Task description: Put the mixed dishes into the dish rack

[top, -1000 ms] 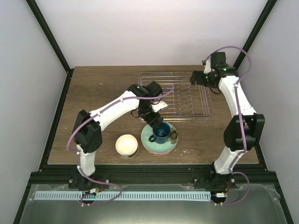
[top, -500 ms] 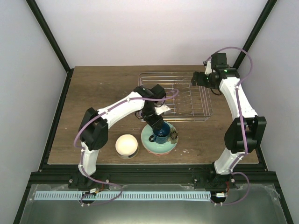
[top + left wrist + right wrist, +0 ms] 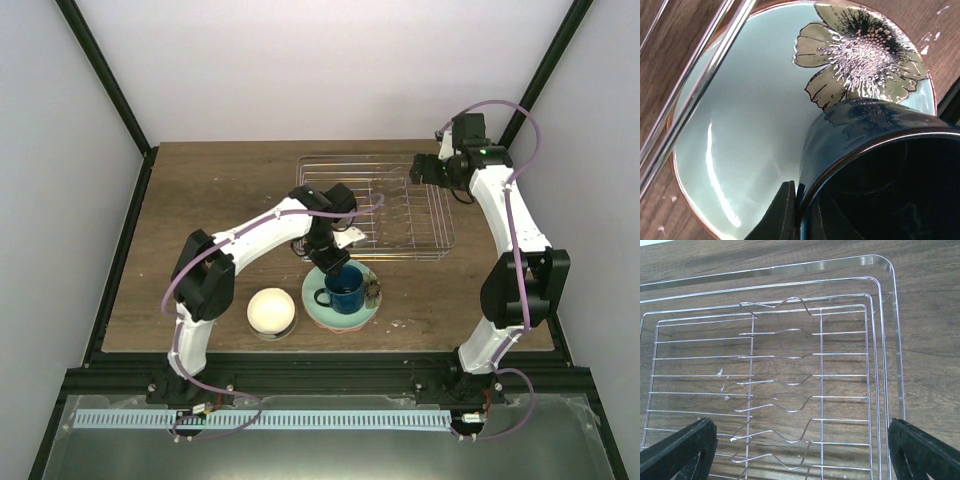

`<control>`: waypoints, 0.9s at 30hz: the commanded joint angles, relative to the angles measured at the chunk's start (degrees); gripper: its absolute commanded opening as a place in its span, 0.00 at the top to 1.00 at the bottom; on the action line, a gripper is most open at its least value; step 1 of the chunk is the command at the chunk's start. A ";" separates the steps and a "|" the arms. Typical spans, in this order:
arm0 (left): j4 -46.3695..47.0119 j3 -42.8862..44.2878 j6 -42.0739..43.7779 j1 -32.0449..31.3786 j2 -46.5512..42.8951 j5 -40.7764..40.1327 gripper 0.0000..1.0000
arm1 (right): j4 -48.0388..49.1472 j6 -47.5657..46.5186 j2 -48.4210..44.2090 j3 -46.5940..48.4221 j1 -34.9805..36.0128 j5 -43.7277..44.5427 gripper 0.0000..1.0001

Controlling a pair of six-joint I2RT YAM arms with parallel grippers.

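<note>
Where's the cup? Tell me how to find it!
Look at the big shiny wire dish rack at the back of the wooden table; just in front of it lies a mint-green plate with a flower. The dark blue mug stands on that plate. It is the only blue thing and has a handle, unlike the cream-white bowl left of the plate.

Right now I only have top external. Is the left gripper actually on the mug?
Observer: Left wrist shows the left gripper at the dark blue mug rim, one finger against the outer wall. Clamped on the rim.
Operator: Where on the plate?
Observer: Mug stands on the mint-green plate, right beside its flower print.
Operator: Right arm?
Observer: Right wrist shows the right gripper open above the dish rack, with nothing in the part it sees.
</note>
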 commanded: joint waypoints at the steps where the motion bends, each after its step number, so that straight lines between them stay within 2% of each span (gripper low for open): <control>1: -0.35 1.21 -0.06 -0.28 0.45 1.49 0.99 | -0.36 -0.97 0.39 -0.02 0.38 0.78 0.06; 5: -0.77 1.95 -0.35 0.00 -1.45 3.02 1.00 | -0.03 -1.08 0.65 0.07 0.38 -0.33 0.06; 9: 0.19 2.41 -1.19 1.56 -4.51 9.32 1.00 | 0.85 -0.97 0.66 -0.19 0.38 -3.02 0.05; 17: 6.97 3.34 -7.10 11.24 -12.11 21.61 1.00 | 5.74 -0.92 -1.64 -3.76 0.29 -12.05 0.05; 20: 14.14 1.87 -12.76 15.83 -15.16 27.31 1.00 | 9.63 -1.00 -4.03 -7.02 0.29 -17.98 0.06; 22: 22.46 -1.34 -19.00 19.34 -17.48 31.36 1.00 | 13.52 -0.50 -6.67 -10.05 0.29 -22.93 0.06; 27: 43.51 -8.41 -33.97 24.31 -20.78 33.20 1.00 | 28.16 4.62 -14.43 -20.68 0.14 -35.51 0.06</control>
